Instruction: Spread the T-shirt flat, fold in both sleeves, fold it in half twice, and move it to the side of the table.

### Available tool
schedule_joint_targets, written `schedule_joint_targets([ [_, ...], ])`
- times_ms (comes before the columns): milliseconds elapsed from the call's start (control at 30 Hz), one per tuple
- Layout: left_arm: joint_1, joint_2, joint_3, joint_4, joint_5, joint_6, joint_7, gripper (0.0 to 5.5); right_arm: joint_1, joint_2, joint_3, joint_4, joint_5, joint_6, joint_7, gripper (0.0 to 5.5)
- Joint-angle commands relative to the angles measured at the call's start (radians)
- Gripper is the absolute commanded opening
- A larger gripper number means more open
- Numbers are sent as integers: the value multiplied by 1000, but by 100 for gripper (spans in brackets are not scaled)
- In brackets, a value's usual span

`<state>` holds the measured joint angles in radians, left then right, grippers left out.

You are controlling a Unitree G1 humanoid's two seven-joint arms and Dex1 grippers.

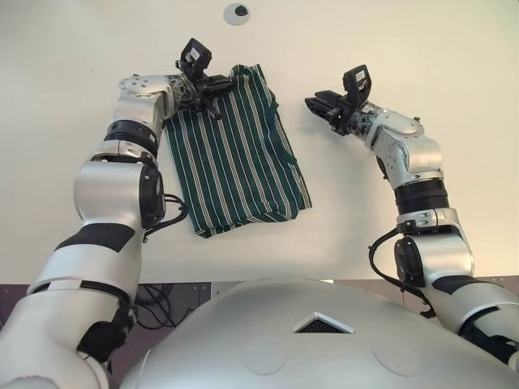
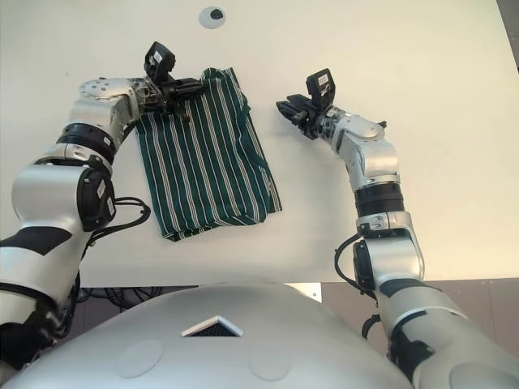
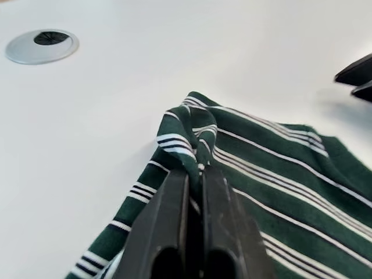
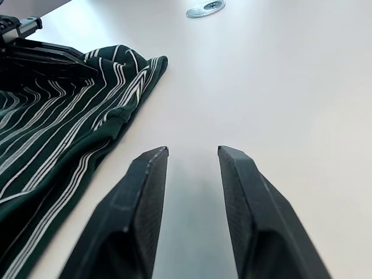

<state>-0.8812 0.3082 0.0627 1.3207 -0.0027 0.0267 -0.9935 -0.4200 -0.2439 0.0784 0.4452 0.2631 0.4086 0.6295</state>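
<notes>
Green striped T-shirt (image 1: 235,154) lies on the white table (image 1: 422,49), on the robot's side of the round grommet (image 1: 237,13), in a rough rectangle running away from the grommet toward the robot. It appears folded, though the number of layers cannot be read. Left gripper (image 3: 195,173) is clamped narrow on the shirt's far edge, the part nearest the grommet, with the cloth bunched into a small ridge between the fingers. Right gripper (image 4: 193,150) is on the robot's side of the grommet and to the robot's right of it. Its fingers are spread with nothing between them, and it sits low over bare table just beside the shirt, apart from the cloth.
</notes>
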Motion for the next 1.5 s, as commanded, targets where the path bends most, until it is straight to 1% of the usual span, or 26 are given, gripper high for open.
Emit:
schedule_joint_targets([
  [33,-59,28,74,7,-79,177,-103,5,-6,6,6,-2,-15,20,6,155],
  [133,-89,46,115,14,-125,330,-174,5,-7,7,12,0,-15,25,11,155],
  [233,-112,35,117,19,-117,391,-158,5,-11,18,6,-7,-7,29,5,155],
  [367,-131,0,88,23,-79,410,-125,5,-11,33,-8,-37,11,32,-4,155],
  [500,-120,-8,69,25,-47,396,-100,5,-31,43,-3,-23,8,27,1,155],
  [567,-111,-11,64,25,-29,358,-34,5,-32,46,-3,-20,3,28,-1,155],
  [600,-107,-8,71,25,-29,343,-2,42,-32,48,-2,-20,2,28,-2,155],
  [633,-105,-3,78,26,-29,327,28,50,-31,49,-1,-21,1,27,-2,155],
  [700,-108,11,90,27,-34,305,70,83,-25,50,0,-26,1,26,-2,155],
  [800,-111,23,86,29,-19,284,96,124,-11,48,-3,-37,4,22,-3,155],
  [867,-116,26,81,27,0,222,168,152,-20,57,-24,-48,20,4,-9,155],
  [967,-136,68,50,13,60,51,310,197,-40,72,-36,-63,34,-23,0,155],
  [1000,-137,84,37,2,74,-5,292,201,-43,76,-35,-70,40,-22,9,155],
  [1033,-137,93,29,-4,80,-38,271,221,-44,79,-35,-75,44,-20,16,155],
  [1100,-90,139,-5,-51,100,-142,201,237,-48,76,-2,-76,20,-44,39,155],
  [1167,-36,178,-10,-106,89,-212,145,270,-43,65,11,-82,4,-58,50,155],
  [1233,15,202,-14,-148,77,-252,106,304,-37,57,2,-87,4,-61,51,155],
  [1267,56,209,-11,-181,52,-255,31,329,-37,59,4,-84,0,-68,52,155],
  [1300,92,213,-6,-208,29,-252,-22,335,-49,64,14,-66,-8,-81,61,155],
  [1333,121,215,-16,-230,21,-255,-70,354,-65,71,25,-40,-17,-97,72,155],
  [1367,136,216,-32,-240,33,-266,-72,362,-80,78,29,-12,-19,-106,81,155],
  [1400,144,218,-53,-240,54,-279,-58,385,-99,84,35,34,-28,-128,96,155],
  [1500,144,210,-109,-213,126,-312,45,427,-124,95,91,137,-58,-157,177,155],
])
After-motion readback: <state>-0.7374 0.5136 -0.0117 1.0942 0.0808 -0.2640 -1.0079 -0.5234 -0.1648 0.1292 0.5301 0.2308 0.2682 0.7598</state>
